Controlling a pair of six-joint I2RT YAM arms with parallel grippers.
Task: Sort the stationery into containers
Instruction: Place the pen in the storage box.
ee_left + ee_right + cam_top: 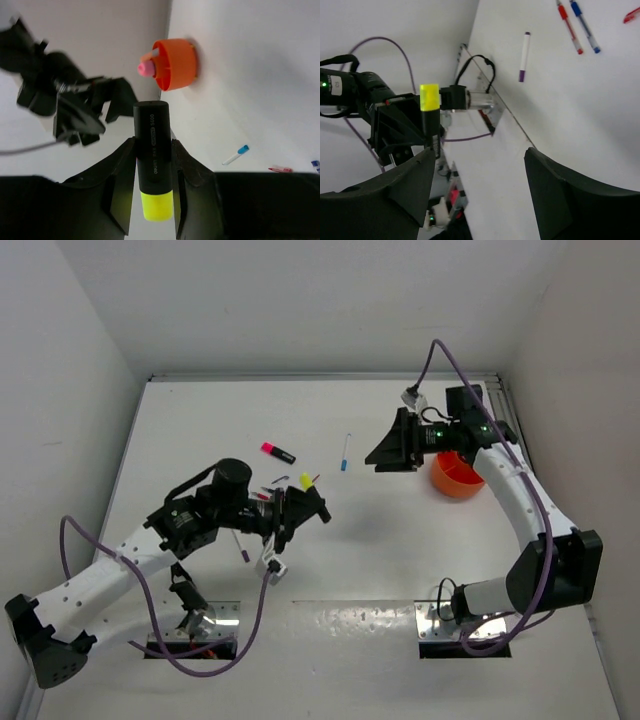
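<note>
**Step in hand (judged):** carry to right gripper for handover; 1 item in transit.

- **Left gripper** (152,150): closed on the yellow marker (151,132). The jaws pinch the black barrel and the yellow cap sticks out past them. The marker looks to be off the table (380,540), left of centre.
- **Right gripper** (480,155): jaws wide, nothing held. It hangs just beside the bowl (455,475).
- **Bowl:** orange, far right, well apart from the marker. 1 pink-capped item (146,67) is already in it.
- **Unsorted on the table:** pink marker (278,451), blue pen (346,452) and other pens.

**Next move (judged):** swing the left arm right to meet the right gripper. Let the right jaws close on the marker, then open the left jaws. This passes the marker to the right arm, which crowds the bowl.
</note>
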